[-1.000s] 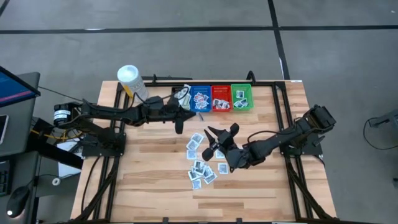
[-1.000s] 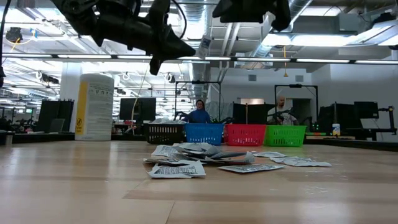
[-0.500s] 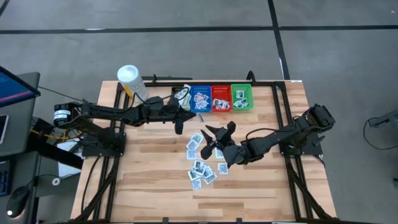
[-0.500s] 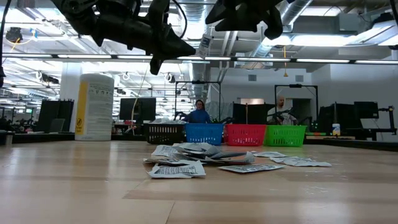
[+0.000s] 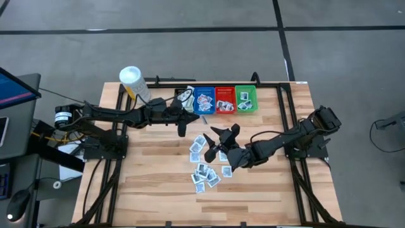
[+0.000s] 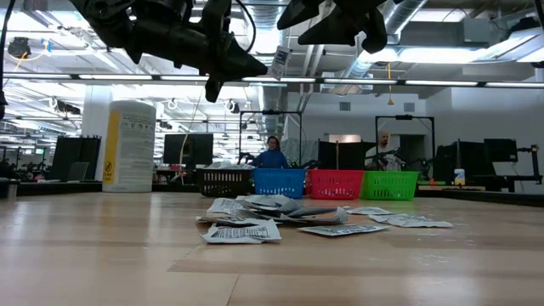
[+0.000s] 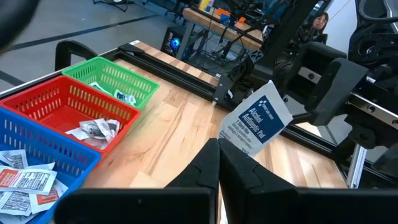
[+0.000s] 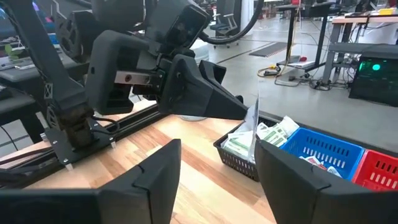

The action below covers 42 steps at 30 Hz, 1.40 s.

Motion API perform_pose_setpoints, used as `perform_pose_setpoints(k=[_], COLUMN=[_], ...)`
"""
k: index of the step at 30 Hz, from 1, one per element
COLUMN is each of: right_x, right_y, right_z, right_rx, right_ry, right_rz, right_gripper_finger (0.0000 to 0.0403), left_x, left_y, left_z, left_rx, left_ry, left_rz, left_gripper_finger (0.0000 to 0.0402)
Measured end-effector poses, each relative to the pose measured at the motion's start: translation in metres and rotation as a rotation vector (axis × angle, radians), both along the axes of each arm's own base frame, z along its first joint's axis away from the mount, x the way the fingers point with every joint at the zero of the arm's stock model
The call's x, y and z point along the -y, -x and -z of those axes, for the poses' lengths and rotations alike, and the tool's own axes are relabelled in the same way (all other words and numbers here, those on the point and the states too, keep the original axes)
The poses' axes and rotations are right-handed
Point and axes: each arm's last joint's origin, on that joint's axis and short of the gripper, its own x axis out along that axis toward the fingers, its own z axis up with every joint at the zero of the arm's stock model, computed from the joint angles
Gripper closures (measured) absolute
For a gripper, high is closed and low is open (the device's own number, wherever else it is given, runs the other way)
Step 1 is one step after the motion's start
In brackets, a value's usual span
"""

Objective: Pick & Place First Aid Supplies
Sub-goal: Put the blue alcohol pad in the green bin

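Packets [image 5: 205,161] are scattered mid-bench; likely light, limp, slippery, best pinched by an edge. One packet [image 7: 256,126] is pinched by its corner in the left tool [image 7: 217,163], near the black bin [image 5: 185,100]. The right tool [image 5: 221,140] is held spread above the pile.

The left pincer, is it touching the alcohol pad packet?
Touching. The left wrist view shows the left pincer shut on the packet's lower corner, holding it up.
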Motion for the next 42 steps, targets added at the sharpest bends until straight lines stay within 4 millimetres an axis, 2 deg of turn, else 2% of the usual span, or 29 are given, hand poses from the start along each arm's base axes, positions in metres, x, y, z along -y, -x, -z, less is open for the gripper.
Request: perform_pose_setpoints(k=[9,19,42], right_x=[0.007,0.015,0.022], right_y=[-0.002,-0.007,-0.008], right_z=[0.000,0.001,0.001], right_rx=[0.000,-0.010,-0.018], right_ry=[0.000,-0.024,-0.020], right_rz=[0.018,-0.028,-0.009], right_gripper_finger=[0.0217,0.0214,0.0226], left_x=[0.003,0.004,0.009], left_y=[-0.001,-0.001,-0.002], left_z=[0.000,-0.001,-0.003], left_rx=[0.002,0.019,0.033], left_ry=[0.012,0.027,0.018], left_rz=[0.012,0.028,0.052], left_gripper_finger=[0.0399,0.0399,0.0399])
